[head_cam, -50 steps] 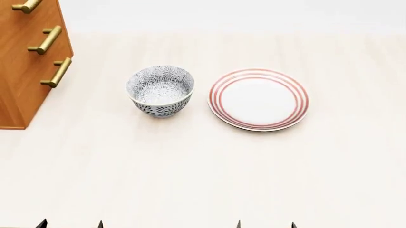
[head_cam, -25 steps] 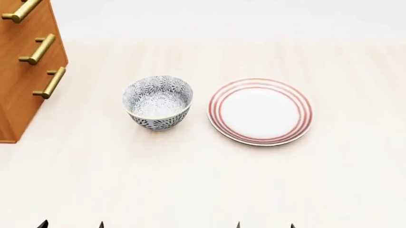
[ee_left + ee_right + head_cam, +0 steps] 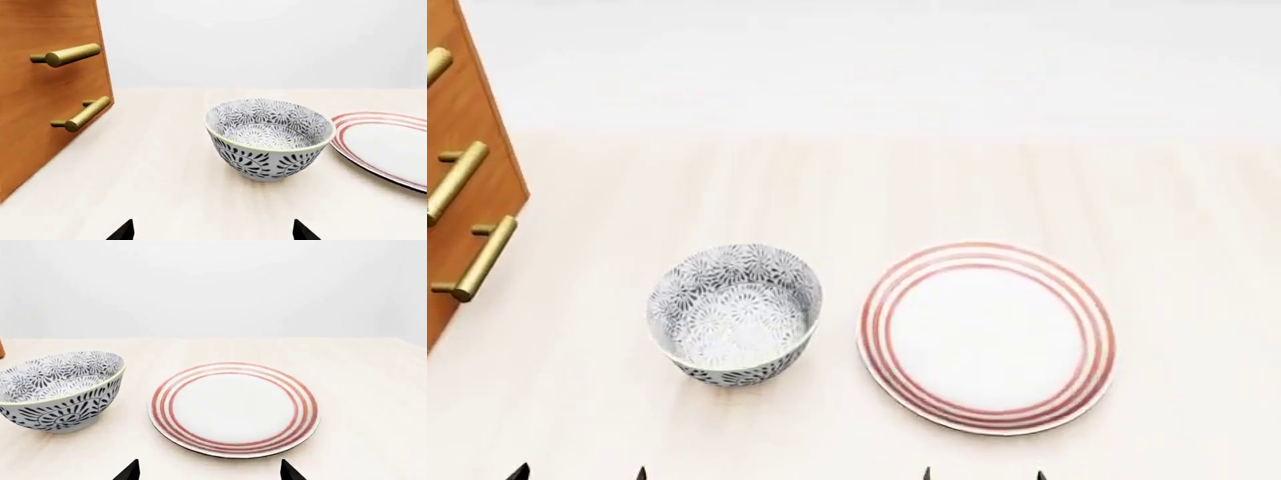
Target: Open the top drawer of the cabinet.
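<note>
The orange-brown cabinet [image 3: 467,130] stands at the far left of the head view, cut by the frame edge. Three brass handles show on it. The end of the top drawer's handle [image 3: 435,65] is at the edge, and that drawer's front lies flush with the others. In the left wrist view the cabinet [image 3: 40,100] shows only its two lower handles. My left gripper [image 3: 577,472] [image 3: 213,232] is open and empty, low in front of the bowl. My right gripper [image 3: 985,472] [image 3: 210,471] is open and empty, in front of the plate.
A blue-patterned bowl [image 3: 734,315] [image 3: 270,137] [image 3: 60,390] stands on the pale wood tabletop [image 3: 868,180], to the right of the cabinet. A white plate with red rings [image 3: 988,335] [image 3: 233,407] [image 3: 387,145] lies to the bowl's right.
In the head view the bowl and plate have slid down the picture and look larger. The cabinet has slid left, partly out of frame. Both grippers' tips stay at the bottom edge.
</note>
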